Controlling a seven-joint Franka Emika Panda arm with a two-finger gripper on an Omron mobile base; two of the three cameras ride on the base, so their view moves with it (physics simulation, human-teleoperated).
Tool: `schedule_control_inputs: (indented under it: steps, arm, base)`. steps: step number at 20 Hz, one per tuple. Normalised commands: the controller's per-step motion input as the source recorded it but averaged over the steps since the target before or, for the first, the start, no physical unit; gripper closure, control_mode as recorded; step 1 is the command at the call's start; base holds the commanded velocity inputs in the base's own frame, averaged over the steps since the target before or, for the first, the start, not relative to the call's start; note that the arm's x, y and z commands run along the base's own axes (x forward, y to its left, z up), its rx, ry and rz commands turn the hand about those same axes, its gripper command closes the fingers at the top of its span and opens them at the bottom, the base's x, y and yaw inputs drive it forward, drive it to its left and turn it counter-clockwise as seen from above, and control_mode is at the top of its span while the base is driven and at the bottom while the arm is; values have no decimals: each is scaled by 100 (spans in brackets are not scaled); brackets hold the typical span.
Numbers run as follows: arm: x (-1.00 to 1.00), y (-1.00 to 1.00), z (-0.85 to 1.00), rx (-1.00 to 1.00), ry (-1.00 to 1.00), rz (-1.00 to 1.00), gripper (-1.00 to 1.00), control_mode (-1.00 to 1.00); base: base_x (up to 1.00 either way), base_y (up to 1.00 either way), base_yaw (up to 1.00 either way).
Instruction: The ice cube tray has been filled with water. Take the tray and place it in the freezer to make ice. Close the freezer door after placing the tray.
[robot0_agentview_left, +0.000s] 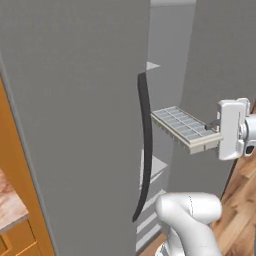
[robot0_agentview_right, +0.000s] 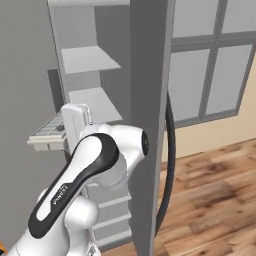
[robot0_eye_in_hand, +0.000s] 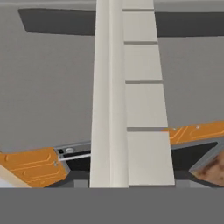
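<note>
On arm (robot0_agentview_right: 75, 185): faint, unreadable pale lettering.

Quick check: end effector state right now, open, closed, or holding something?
End effector: closed on the ice cube tray, gripping it by one end and holding it level in front of the open freezer.

Pale grey shelves (robot0_agentview_right: 90, 57) sit stacked inside the open freezer (robot0_agentview_right: 75, 30), above a wooden floor (robot0_agentview_right: 210, 185).
</note>
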Motion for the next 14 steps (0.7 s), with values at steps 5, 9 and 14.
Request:
schedule_control_inputs:
  steps: [5,9,14]
  arm:
    - [0,0,0,0,0,0,100,100]
    - [0,0,0,0,0,0,100,100]
    - [0,0,0,0,0,0,100,100]
  base:
    - [-25,-59,5]
    - [-11,-44,2]
    - [16,-2,0]
